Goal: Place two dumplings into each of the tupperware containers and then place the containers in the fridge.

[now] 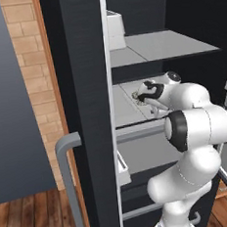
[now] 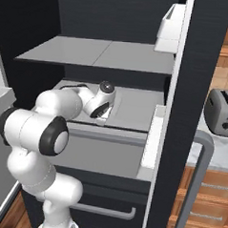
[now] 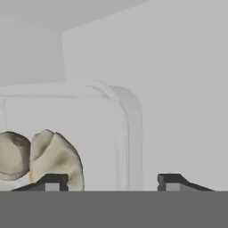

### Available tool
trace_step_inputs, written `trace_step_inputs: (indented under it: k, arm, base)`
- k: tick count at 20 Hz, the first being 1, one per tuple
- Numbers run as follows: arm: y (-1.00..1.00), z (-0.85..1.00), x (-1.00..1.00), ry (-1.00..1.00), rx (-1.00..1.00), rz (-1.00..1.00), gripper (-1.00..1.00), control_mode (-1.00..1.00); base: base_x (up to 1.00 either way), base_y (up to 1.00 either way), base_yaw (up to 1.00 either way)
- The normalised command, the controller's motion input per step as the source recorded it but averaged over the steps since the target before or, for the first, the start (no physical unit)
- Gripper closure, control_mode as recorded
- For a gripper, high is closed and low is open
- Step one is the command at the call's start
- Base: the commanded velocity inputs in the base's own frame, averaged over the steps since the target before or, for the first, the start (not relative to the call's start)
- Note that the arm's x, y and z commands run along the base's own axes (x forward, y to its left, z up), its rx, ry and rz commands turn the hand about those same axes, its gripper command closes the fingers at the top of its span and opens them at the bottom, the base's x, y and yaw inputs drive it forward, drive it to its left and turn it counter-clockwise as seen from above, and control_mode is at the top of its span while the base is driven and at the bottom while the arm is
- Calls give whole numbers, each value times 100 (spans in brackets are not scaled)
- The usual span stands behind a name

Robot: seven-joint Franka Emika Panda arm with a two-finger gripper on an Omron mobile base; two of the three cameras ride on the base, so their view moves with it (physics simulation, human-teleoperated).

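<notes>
While my end effector (image 3: pixel 104 181) stands open holding nothing, I see the container (image 3: pixel 67 116) with its dumplings (image 3: pixel 55 156) at lower left on the fridge shelf (image 3: pixel 178 89), its rim between the fingertips.

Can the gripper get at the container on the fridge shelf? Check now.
Probably yes. The gripper is already at the container on the shelf, its jaws open astride the rim, nothing between them. Two dumplings sit inside.

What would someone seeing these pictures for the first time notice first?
The white arm reaching deep into the open fridge, its gripper open just above a middle shelf. Under it sits a tupperware container on that shelf, with two dumplings inside near its corner.
</notes>
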Motion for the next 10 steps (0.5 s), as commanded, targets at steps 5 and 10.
trace_step_inputs:
  k: [5,10]
  arm:
    - [-1,32,-52,0,0,0,-100,-100]
    - [0,60,-82,0,0,0,-100,-100]
  base:
    - [0,0,0]
    - [0,0,0]
